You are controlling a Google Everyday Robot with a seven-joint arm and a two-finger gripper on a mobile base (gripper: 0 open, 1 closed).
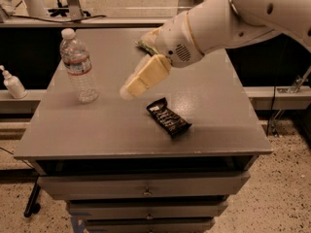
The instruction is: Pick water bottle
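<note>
The water bottle (77, 66) stands upright near the left back part of the grey table (97, 125). It is clear and ribbed, with a white cap and a white-and-red label band. My gripper (127, 90) hangs above the table's middle, to the right of the bottle and apart from it by about a hand's width. It points down and to the left toward the bottle. The white arm reaches in from the upper right.
A dark snack bar (168, 117) lies on the table, right of centre. A green bag (145, 44) at the back is mostly hidden by my arm. A small white pump bottle (12, 83) stands on a ledge to the left. Drawers sit below the tabletop.
</note>
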